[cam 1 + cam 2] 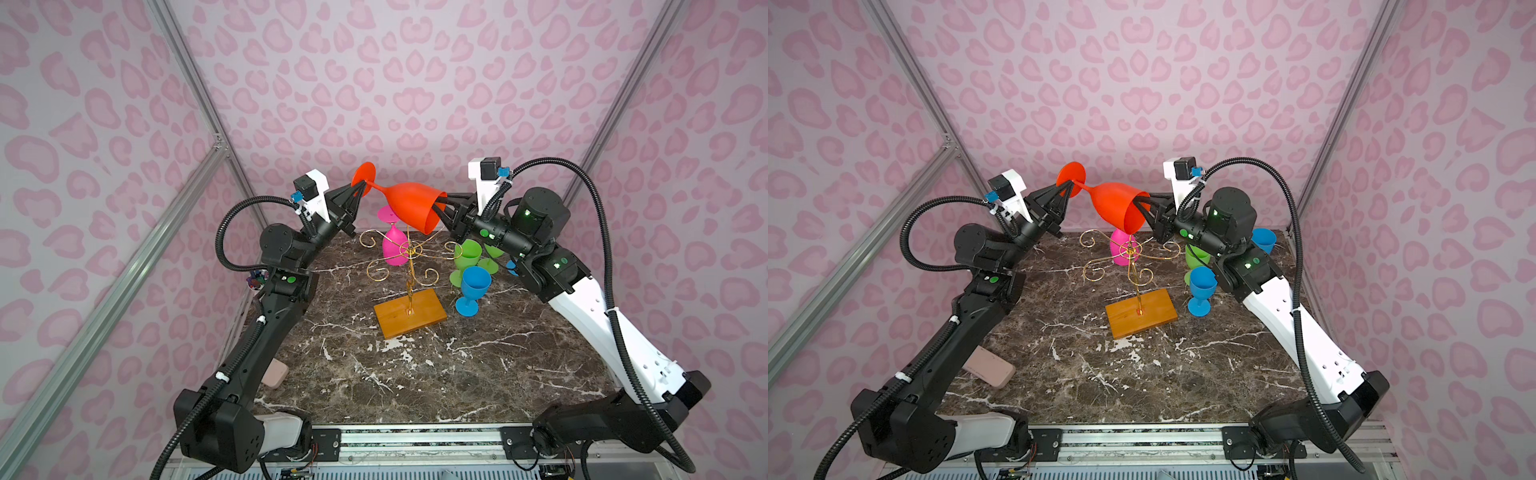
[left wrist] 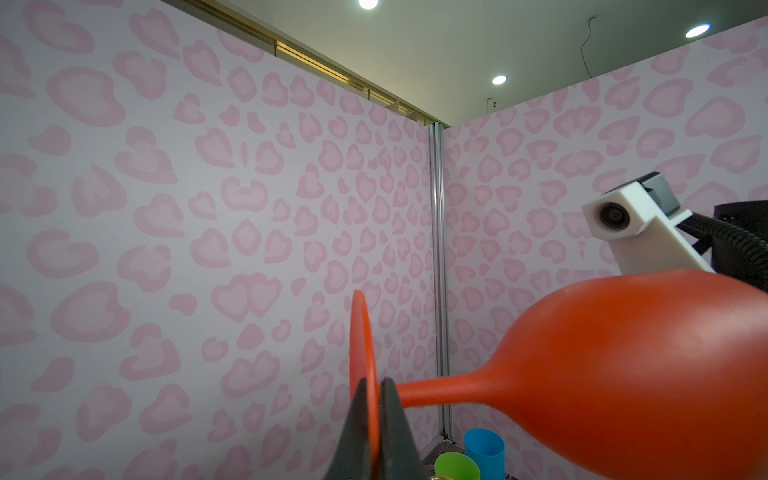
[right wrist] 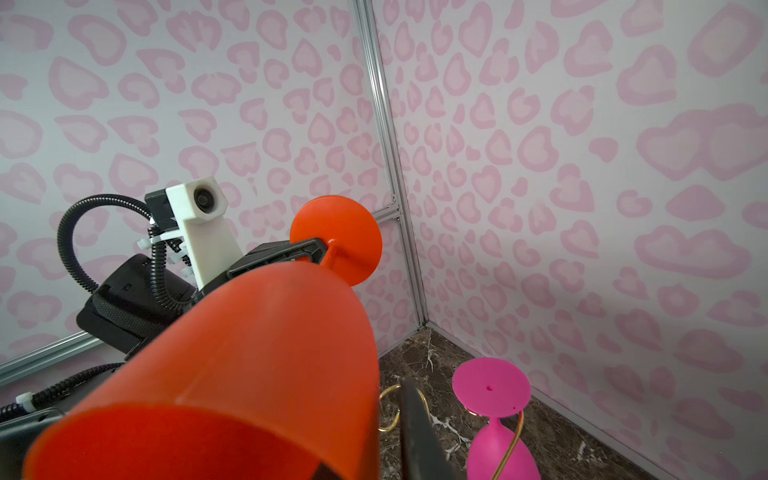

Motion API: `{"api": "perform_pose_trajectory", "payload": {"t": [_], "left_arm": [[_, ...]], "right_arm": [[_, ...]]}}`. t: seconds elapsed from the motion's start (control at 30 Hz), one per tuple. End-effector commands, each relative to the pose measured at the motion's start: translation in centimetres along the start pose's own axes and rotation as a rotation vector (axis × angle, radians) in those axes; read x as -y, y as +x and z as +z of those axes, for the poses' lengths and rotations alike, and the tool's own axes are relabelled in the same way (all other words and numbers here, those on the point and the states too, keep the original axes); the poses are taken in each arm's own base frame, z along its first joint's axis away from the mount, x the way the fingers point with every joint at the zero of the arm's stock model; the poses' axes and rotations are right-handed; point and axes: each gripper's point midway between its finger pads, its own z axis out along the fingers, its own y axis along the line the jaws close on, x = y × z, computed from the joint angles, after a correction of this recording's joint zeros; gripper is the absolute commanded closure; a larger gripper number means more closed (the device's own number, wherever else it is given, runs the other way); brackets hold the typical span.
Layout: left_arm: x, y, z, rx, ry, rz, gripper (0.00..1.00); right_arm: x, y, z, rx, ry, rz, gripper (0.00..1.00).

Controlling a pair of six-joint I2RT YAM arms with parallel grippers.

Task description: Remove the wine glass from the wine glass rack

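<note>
Wine glass rack [image 1: 399, 318] [image 1: 1158, 318] is taken as reference; it stands upright on the marble table [image 1: 415, 374].

- Orange wine glass [image 1: 411, 203] [image 1: 1117, 203] is seen off the rack, held in the air above and behind the rack's top. No contact with the gold wire arms is visible in either top view. It is tipped roughly on its side: the foot points to the left of the rack, the open rim to the right and downward.
- Left gripper [image 1: 360, 188] [image 1: 1065, 187] is clamped on the orange wine glass at the foot. In the left wrist view [image 2: 374, 399] the foot disc is pinched between the two dark fingers, beside the stem.
- Right gripper [image 1: 439, 205] [image 1: 1140, 203] is closed on the bowl wall at the rim. One finger is seen inside the bowl in both top views; the outer finger [image 3: 415, 432] lies against the outside of the bowl [image 3: 249, 353].
- Pink glass [image 1: 392, 249] [image 1: 1120, 249] [image 3: 498, 449] hangs upside down from a rear arm of the rack.
- Green glasses [image 1: 467, 255] and a blue glass [image 1: 473, 286] [image 1: 1202, 286] stand on the table to the right of the rack, close together.
- A beige case [image 1: 988, 368] lies well to the front left of the rack, partly hidden under the left arm.
</note>
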Motion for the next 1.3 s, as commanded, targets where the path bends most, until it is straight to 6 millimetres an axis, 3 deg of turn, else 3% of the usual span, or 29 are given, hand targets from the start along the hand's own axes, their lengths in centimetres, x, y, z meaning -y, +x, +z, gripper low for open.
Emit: {"api": "perform_pose_trajectory", "payload": {"t": [0.0, 0.17, 0.23, 0.37, 0.57, 0.73, 1.0, 1.1, 1.27], "left_arm": [[0.9, -0.4, 0.0, 0.008, 0.046, 0.003, 0.97], [0.6, -0.1, 0.2, -0.008, 0.038, -0.005, 0.95], [0.3, 0.1, 0.3, -0.019, 0.024, -0.017, 0.82], [-0.1, 0.1, 0.2, -0.023, -0.007, -0.030, 0.47], [-0.9, 0.0, -0.3, -0.022, -0.067, -0.028, 0.20], [-2.6, -0.1, -1.7, -0.027, -0.183, -0.044, 0.16], [-5.6, -0.9, -4.2, 0.005, -0.344, -0.124, 0.05], [-6.9, -1.0, -5.3, 0.019, -0.399, -0.169, 0.00], [-7.6, -1.4, -6.4, 0.036, -0.431, -0.182, 0.03]], "right_arm": [[-0.4, -0.8, 0.2, 0.028, -0.013, 0.000, 0.97], [-0.5, -1.0, -0.3, 0.022, -0.005, 0.016, 1.00], [-0.2, -1.3, -0.9, 0.024, 0.016, 0.016, 1.00], [0.2, -2.4, -2.8, 0.040, 0.070, -0.001, 1.00], [1.0, -3.4, -6.3, 0.061, 0.166, -0.018, 1.00], [1.6, -2.9, -11.2, 0.019, 0.312, -0.066, 1.00], [0.2, -2.4, -21.5, -0.086, 0.536, -0.135, 1.00], [0.0, -1.1, -24.2, -0.163, 0.598, -0.112, 1.00], [1.2, 2.1, -27.7, -0.303, 0.736, -0.061, 1.00]]}}
